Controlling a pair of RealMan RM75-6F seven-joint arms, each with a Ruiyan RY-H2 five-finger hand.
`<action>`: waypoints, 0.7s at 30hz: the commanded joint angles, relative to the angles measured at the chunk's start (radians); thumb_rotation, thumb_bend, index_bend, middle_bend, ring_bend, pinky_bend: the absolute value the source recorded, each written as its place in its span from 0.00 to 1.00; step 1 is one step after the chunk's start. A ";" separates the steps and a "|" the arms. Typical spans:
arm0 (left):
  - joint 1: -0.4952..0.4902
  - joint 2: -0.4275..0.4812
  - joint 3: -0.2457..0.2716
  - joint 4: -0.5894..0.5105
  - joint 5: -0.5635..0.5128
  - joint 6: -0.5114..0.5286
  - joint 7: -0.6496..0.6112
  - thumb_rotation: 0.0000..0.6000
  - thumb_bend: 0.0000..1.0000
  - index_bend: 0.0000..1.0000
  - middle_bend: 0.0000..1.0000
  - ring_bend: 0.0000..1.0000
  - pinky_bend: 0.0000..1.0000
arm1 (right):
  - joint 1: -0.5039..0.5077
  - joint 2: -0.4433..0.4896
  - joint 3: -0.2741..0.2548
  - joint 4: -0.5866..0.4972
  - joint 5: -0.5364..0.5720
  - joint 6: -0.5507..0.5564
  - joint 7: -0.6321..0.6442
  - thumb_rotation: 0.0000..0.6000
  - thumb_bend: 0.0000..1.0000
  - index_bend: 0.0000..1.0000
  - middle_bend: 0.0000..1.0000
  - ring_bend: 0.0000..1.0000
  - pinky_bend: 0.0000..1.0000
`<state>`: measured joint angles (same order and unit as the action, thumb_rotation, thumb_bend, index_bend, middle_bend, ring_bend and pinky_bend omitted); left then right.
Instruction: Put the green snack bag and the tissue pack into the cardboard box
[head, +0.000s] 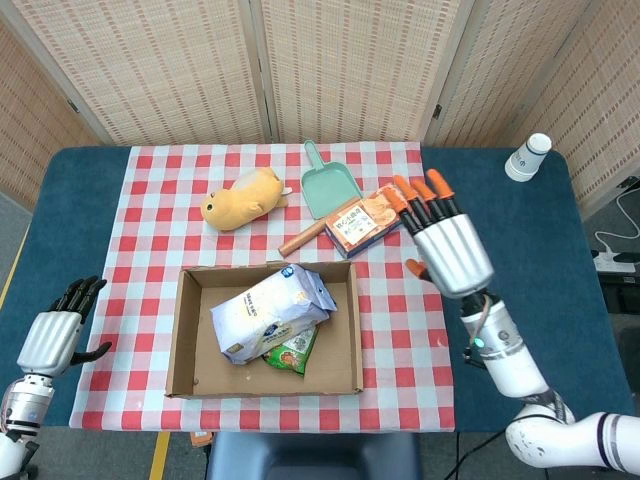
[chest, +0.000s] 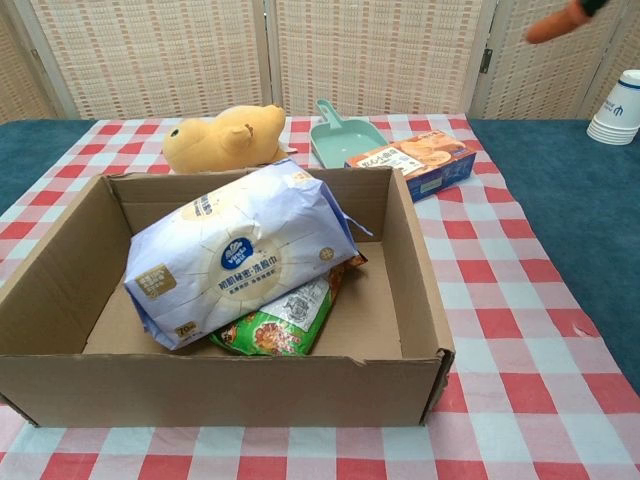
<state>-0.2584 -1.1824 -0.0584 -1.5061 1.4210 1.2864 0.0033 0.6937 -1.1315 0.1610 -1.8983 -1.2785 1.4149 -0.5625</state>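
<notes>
Now both task things inside the cardboard box (chest: 60, 260). Tissue pack (chest: 240, 255) lying tilted on top, leaning across the middle of the box. Green snack bag (chest: 275, 325) under it, touching it, only its lower end peeking out near the front wall. Same in the head view: tissue pack (head: 270, 312) over the green snack bag (head: 290, 352), both well within the box walls (head: 185, 330).

Right robot hand (head: 443, 245) up in the air, off to the right of the box, fingers spread wide and holding nothing. Only an orange fingertip (chest: 555, 22) showing in the chest view, top corner. Left robot hand (head: 55, 335) low at the left edge of the worktop (head: 500, 260), fingers loosely apart, also holding nothing.

Looks all done, as far as can be judged: nothing of the task left outside the box. Maybe only pulling the arms back to rest.

Still out on the checked cloth (head: 160, 200): yellow plush toy (head: 240, 198), green scoop (head: 330, 188), cookie box (head: 368, 222). Paper cups (head: 528, 156) far at the right corner. None of these part of the job.
</notes>
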 joint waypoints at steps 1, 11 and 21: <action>-0.001 -0.003 0.001 -0.001 -0.001 -0.002 0.006 1.00 0.19 0.08 0.01 0.00 0.22 | -0.127 0.073 -0.068 0.079 -0.064 0.077 0.134 1.00 0.00 0.03 0.00 0.00 0.00; 0.001 0.000 -0.004 0.000 -0.010 0.000 0.004 1.00 0.19 0.09 0.01 0.00 0.22 | -0.361 0.037 -0.162 0.342 -0.045 0.145 0.378 1.00 0.00 0.09 0.00 0.00 0.00; 0.007 0.005 -0.004 -0.001 -0.003 0.016 0.000 1.00 0.19 0.09 0.01 0.00 0.22 | -0.515 -0.009 -0.202 0.457 -0.039 0.151 0.531 1.00 0.00 0.08 0.00 0.00 0.00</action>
<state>-0.2511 -1.1777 -0.0621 -1.5071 1.4181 1.3026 0.0037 0.1944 -1.1369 -0.0381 -1.4528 -1.3050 1.5562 -0.0489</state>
